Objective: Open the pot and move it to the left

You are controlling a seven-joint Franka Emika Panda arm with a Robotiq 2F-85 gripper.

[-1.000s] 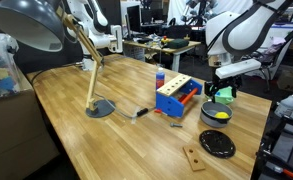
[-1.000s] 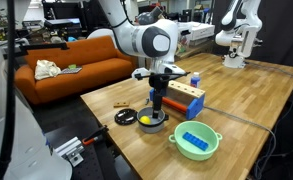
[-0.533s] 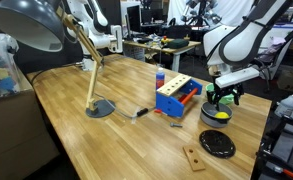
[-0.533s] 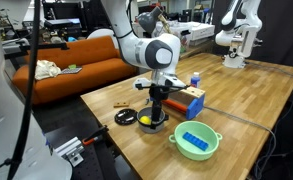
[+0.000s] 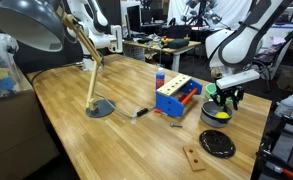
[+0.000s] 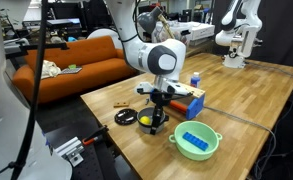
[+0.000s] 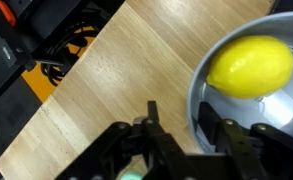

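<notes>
Hovering low over the pot (image 5: 212,121), the gripper (image 5: 224,98) has its jaws spread and grasps nothing. In the wrist view one finger stands outside the pot's wall and the other inside, with the rim between them. Whether either already touches the wall I cannot tell.

The pot stands on the wooden table (image 5: 96,140) toward its right end, just right of the blue-and-orange box (image 5: 176,98). Its lid (image 5: 217,144) lies flat on the table just on the near side, so the pot is already open. A lemon (image 7: 251,66) rests inside.

The pot looks stiff, thin-walled and probably light, even with the fruit. Its smooth wall may slip or tilt in a pinch at one side, so the hold should be set deep over the rim. Sliding it left, around the near side of the box, seems safer than lifting, since the lemon could roll.
</notes>
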